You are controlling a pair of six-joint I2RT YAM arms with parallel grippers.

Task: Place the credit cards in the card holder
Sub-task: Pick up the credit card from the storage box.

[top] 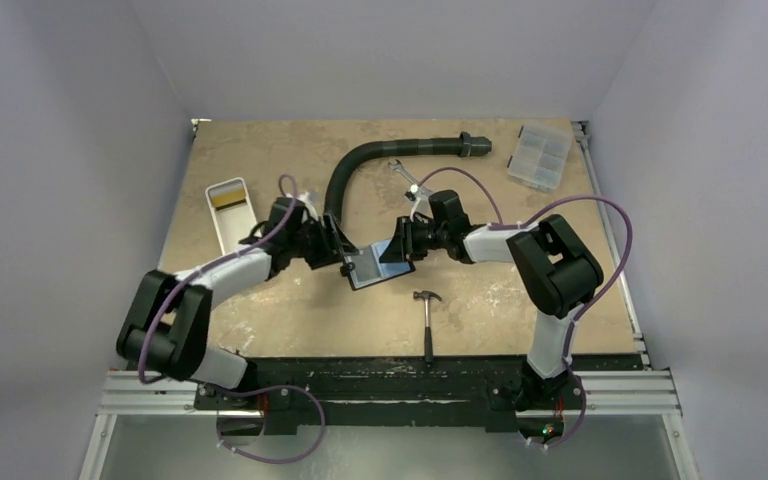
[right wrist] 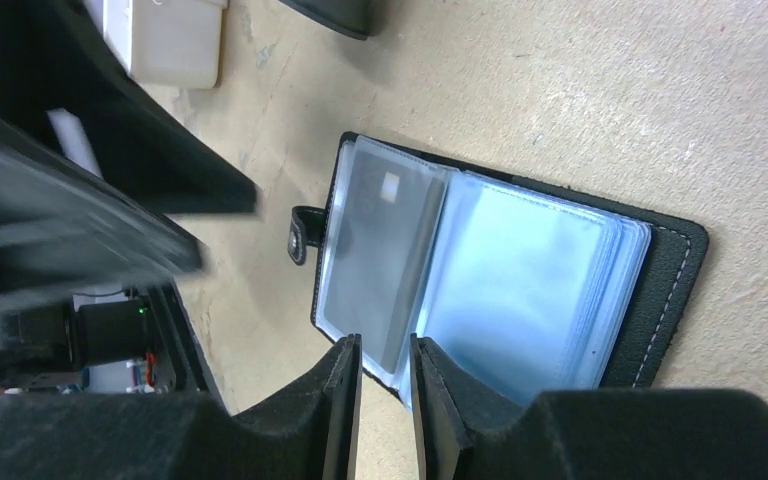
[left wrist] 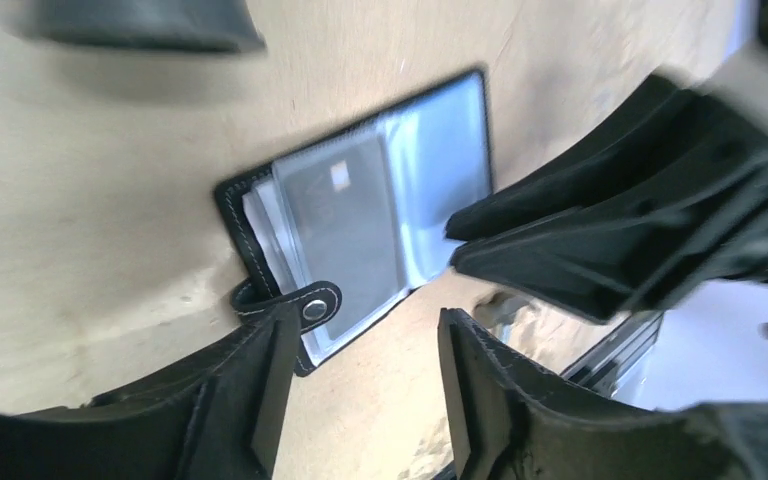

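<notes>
Open on the table (top: 260, 320) centre: card holder (top: 378, 265), left gripper (top: 341, 256) at its left edge, right gripper (top: 401, 248) at its right. Nearer the bases: hammer (top: 427, 320). Far left: white tray (top: 230, 212). Far right corner: clear compartmented box (top: 540, 157). Behind: curved black hose (top: 380, 158).

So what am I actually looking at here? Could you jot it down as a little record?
Card holder: lying open on the table, between the two grippers
Card: one dark card inside a clear pocket
Left gripper: open, beside the snap strap
Right gripper: fingers nearly together at the pocket's edge; grip unclear
Nearby: hammer, white tray, clear box, black hose
</notes>
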